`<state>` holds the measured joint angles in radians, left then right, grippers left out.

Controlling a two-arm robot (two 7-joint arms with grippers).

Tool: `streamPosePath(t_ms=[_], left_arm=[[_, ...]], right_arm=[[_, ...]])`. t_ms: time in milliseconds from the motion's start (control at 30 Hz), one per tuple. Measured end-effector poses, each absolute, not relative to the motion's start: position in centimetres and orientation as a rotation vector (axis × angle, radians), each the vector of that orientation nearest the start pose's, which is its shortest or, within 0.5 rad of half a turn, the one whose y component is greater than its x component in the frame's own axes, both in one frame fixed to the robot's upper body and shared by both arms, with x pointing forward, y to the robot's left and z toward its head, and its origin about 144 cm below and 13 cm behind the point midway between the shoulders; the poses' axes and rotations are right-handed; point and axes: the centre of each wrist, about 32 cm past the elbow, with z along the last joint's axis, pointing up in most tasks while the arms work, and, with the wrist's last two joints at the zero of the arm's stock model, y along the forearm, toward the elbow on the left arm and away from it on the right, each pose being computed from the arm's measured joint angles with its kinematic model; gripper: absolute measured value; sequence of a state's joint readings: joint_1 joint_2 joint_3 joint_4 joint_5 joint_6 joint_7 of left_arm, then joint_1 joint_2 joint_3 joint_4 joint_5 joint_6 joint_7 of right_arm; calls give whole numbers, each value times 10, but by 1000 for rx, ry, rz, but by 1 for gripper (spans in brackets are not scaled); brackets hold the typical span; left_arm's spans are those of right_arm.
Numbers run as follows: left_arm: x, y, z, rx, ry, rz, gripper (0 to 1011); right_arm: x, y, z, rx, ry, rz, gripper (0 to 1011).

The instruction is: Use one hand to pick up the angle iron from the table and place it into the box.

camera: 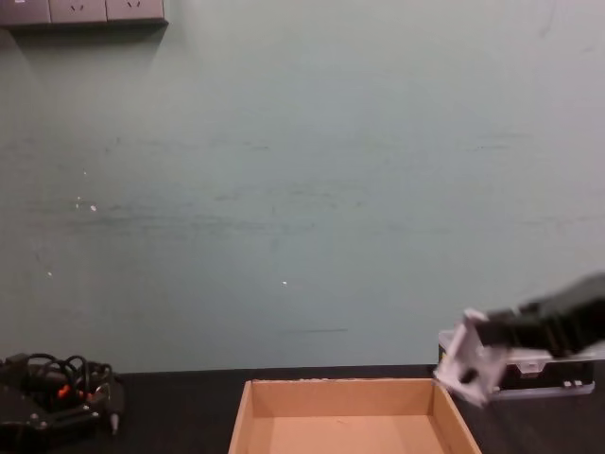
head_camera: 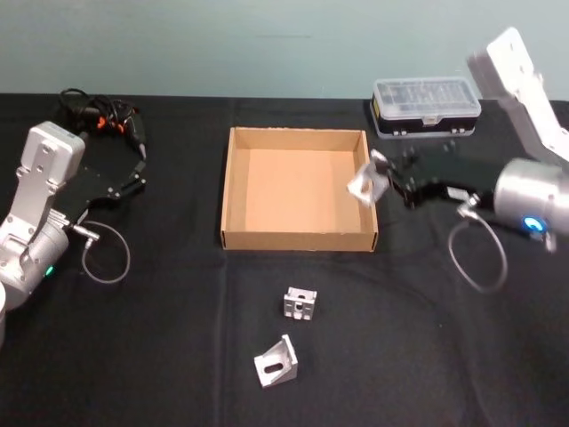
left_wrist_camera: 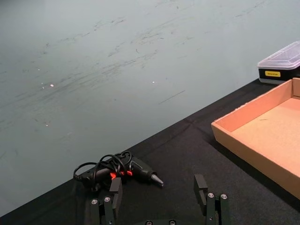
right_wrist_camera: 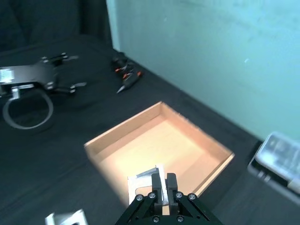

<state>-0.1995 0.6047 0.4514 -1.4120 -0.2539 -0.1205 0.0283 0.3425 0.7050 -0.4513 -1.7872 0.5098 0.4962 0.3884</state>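
Table [head_camera: 178,382] is stretching wide and black on every side of the box [head_camera: 298,238], with open surface lying between the box's left wall and the left gripper [head_camera: 140,169], which is resting well to the box's left, fingers spread wide. The right gripper [head_camera: 384,181] is hovering at the box's right wall, pinching the angle iron [head_camera: 363,185] in narrowed fingers and holding it raised over that wall's top edge. A near bracket [head_camera: 300,303] and a farther bracket [head_camera: 276,362] are lying in front of the box.
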Motion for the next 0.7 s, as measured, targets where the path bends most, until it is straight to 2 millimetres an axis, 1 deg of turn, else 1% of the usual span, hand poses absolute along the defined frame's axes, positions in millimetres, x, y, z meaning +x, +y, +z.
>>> streamPosePath(t_ms=[100,133,167,233,267,300,400,500,633,700], left_arm=[[489,310,1140,304,-285,1248,1000],[489,310,1140,304,-285,1248,1000],[489,310,1140,305,-285,1248,1000],[489,310,1140,304,-285,1248,1000],[489,310,1140,305,-285,1248,1000],[489,310,1140,305,-285,1248,1000],[489,310,1140,304,-285,1248,1000],[489,310,1140,304,-285,1248,1000],[489,310,1140,304,-285,1248,1000],[489,310,1140,305,-285,1248,1000]], right_arm=[[513,-262,1286,-416,-45,-798,75],[513,-262,1286,-416,-45,-798,75],[521,-258,1287,-419,-61,-804,75],[527,-256,1287,-423,-74,-811,75],[535,-253,1286,-426,-82,-815,75],[539,-251,1285,-429,-86,-816,75],[558,-244,1281,-441,-89,-818,75],[569,-240,1277,-450,-85,-816,75],[589,-233,1266,-471,-64,-810,75],[595,-230,1262,-477,-56,-806,75]])
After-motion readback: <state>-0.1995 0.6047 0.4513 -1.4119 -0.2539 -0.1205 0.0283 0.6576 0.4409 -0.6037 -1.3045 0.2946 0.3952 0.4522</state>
